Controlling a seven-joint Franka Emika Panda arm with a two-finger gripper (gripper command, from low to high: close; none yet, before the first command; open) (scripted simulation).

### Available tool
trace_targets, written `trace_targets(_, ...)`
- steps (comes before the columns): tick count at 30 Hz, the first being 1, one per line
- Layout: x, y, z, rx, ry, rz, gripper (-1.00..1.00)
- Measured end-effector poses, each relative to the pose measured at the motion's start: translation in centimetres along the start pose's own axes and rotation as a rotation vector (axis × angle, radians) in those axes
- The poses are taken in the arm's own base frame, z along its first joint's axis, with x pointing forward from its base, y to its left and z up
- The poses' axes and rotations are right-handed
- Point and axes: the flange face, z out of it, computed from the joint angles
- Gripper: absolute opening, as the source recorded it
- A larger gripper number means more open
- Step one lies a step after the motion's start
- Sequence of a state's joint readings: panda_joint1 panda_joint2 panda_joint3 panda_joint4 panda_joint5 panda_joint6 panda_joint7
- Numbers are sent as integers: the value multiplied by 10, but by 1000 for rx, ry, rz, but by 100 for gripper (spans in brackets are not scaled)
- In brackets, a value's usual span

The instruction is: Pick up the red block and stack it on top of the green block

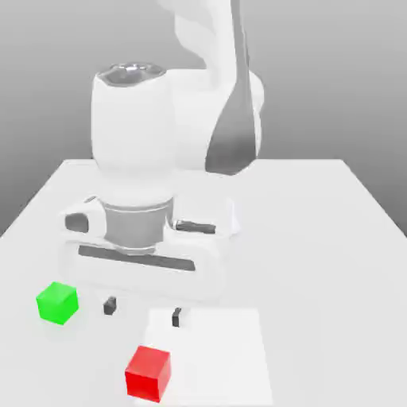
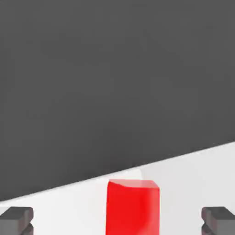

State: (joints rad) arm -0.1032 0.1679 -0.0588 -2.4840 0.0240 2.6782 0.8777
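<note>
**Observer:** Where do you stand with the jaws?

**Operator:** The gripper point(image 1: 142, 311) has its jaws spread wide with nothing between them. In the exterior view I see both dark fingertips point(image 1: 109, 304) hanging above the worktop point(image 1: 318, 238), clear of both cubes. In the hand view the red block point(image 2: 133, 206) sits between the two pads point(image 2: 16, 219), roughly centred, so I judge I'm lined up over it but not yet down around it.

**Observer:** So nothing lifted?

**Operator:** Nothing. The red block rests on the worktop near the front edge, on a slightly brighter white patch point(image 1: 226, 350). The green block point(image 1: 57, 302) sits on the worktop too, toward the exterior view's left and a little farther back, apart from the red one, its top bare.

**Observer:** What's left, then?

**Operator:** By my reckoning nearly all of it: descend, close on the red block, lift, carry it across to the green block, set it squarely on top, release. I'd call this the approach stage.
</note>
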Motion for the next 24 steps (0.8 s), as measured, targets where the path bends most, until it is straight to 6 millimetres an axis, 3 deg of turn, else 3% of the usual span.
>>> trace_targets(5,-2,6,69,-21,-16,8,0)
trace_targets(6,-2,7,77,-21,-16,8,-100)
trace_targets(13,-2,7,77,-21,-15,8,-100)
trace_targets(18,1,8,23,-22,-15,19,-100)
trace_targets(21,33,59,5,-31,-1,239,-100)
trace_targets(24,68,132,-8,-36,7,531,-100)
